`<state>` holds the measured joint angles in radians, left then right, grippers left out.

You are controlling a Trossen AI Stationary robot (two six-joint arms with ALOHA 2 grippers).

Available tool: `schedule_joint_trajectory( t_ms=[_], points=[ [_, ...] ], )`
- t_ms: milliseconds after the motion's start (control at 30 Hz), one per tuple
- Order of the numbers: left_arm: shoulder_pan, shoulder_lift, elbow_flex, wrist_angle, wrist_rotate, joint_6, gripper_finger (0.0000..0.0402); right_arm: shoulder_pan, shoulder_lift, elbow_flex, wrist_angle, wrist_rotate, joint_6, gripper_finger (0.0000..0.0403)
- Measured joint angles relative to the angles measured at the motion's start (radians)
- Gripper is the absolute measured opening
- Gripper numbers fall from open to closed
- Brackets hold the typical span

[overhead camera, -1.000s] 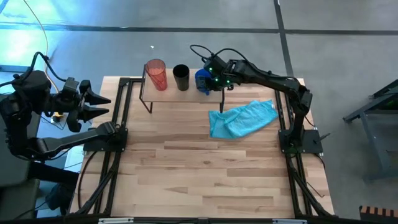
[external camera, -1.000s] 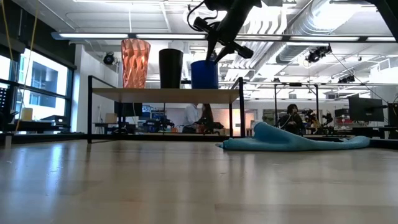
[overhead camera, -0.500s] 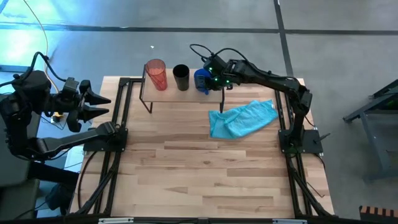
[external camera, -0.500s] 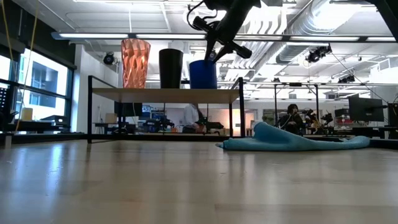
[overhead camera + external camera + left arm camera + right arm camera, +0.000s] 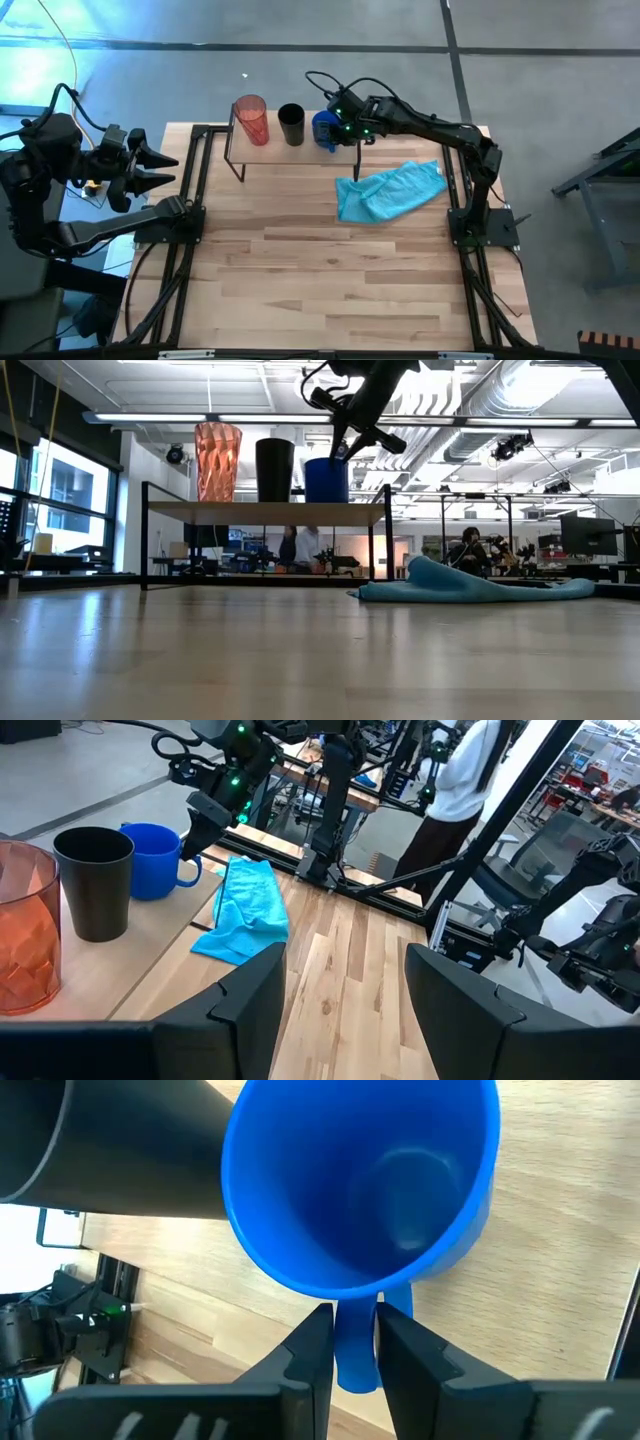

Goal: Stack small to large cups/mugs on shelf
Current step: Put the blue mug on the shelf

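Observation:
The light-wood shelf [image 5: 300, 146] stands at the table's far edge. On it, from left to right, stand the orange-red tumbler [image 5: 251, 120], the black cup [image 5: 291, 125] and the blue mug [image 5: 324, 128]. In the low view the tumbler [image 5: 217, 461], the black cup [image 5: 275, 469] and the mug [image 5: 326, 480] rest with their bases on the board [image 5: 265, 512]. My right gripper [image 5: 356, 1352] is at the mug's right side, shut on its handle. My left gripper [image 5: 345, 1010] is open and empty, off the table's left edge. My right gripper pinches the blue mug's handle [image 5: 357, 1342] between its two fingers [image 5: 312, 1348], one on each flat side of it. It comes slanting down from the table's right side. The mug stands upright, mouth up, its base at the shelf board [image 5: 327, 500].
A light-blue cloth [image 5: 388, 190] lies crumpled on the table right of the shelf, near the right arm's base. Black frame rails run along both table sides [image 5: 190, 200]. People show in the room beyond the table [image 5: 300, 548].

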<state>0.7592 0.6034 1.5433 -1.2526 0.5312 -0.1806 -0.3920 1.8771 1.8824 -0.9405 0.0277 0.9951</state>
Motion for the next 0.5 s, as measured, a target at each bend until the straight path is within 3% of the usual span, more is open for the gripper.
schedule_joint_trajectory(
  t_ms=[500],
  points=[
    [0.0,0.0,0.0,0.0,0.0,0.01,0.0193,0.0,0.0,0.0,0.002,0.002,-0.001,0.0067]
  ],
)
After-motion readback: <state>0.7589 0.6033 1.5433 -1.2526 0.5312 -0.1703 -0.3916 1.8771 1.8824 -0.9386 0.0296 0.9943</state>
